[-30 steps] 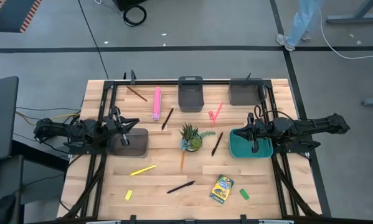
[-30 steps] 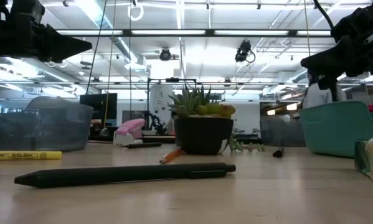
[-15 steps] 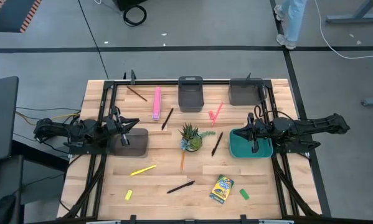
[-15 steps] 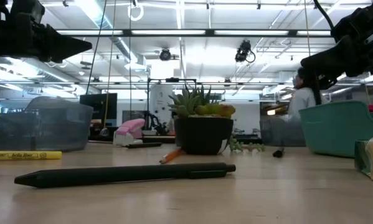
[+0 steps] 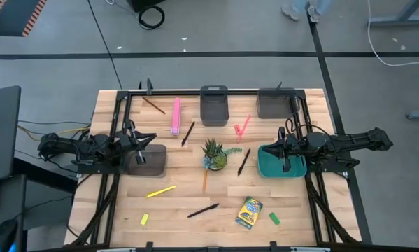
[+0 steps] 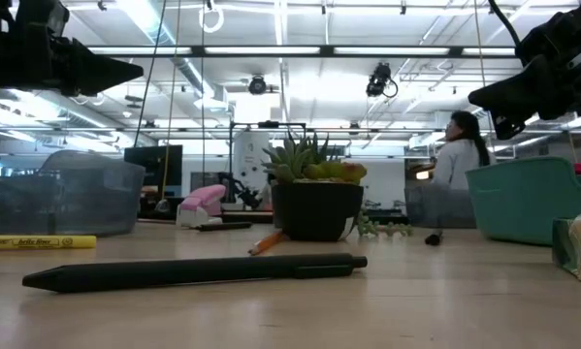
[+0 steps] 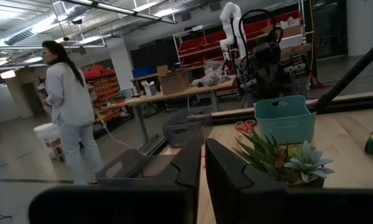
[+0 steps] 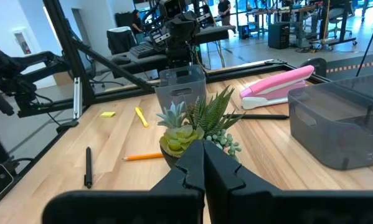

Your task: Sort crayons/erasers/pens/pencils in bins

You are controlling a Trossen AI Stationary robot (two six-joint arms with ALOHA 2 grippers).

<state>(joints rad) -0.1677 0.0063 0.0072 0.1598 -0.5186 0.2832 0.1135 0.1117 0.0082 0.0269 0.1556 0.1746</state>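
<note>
My left gripper (image 5: 152, 138) hovers shut above the grey bin (image 5: 147, 159) at the table's left, with only a thin slit between its fingers (image 7: 189, 165). My right gripper (image 5: 277, 145) hovers shut above the teal bin (image 5: 282, 164) at the right. The crayon box (image 5: 249, 212) lies flat near the front edge, beside a green eraser (image 5: 274, 218). A yellow eraser (image 5: 145, 219), a yellow pen (image 5: 161, 191) and a black pen (image 5: 203, 210) also lie at the front. Other black pens (image 5: 244, 162) (image 5: 188, 133), red-pink scissors (image 5: 241, 127) and an orange pencil (image 5: 204, 180) lie mid-table.
A potted plant (image 5: 213, 154) stands at the table's middle. A dark bin (image 5: 214, 105) and a grey bin (image 5: 275, 103) sit at the far edge, with a long pink bar (image 5: 175, 115) and a brown stick (image 5: 153, 105) to their left. A person (image 6: 455, 150) is beyond the table.
Both arms have kept still and nothing on the table has moved. A person beyond the far edge has walked across the room.
</note>
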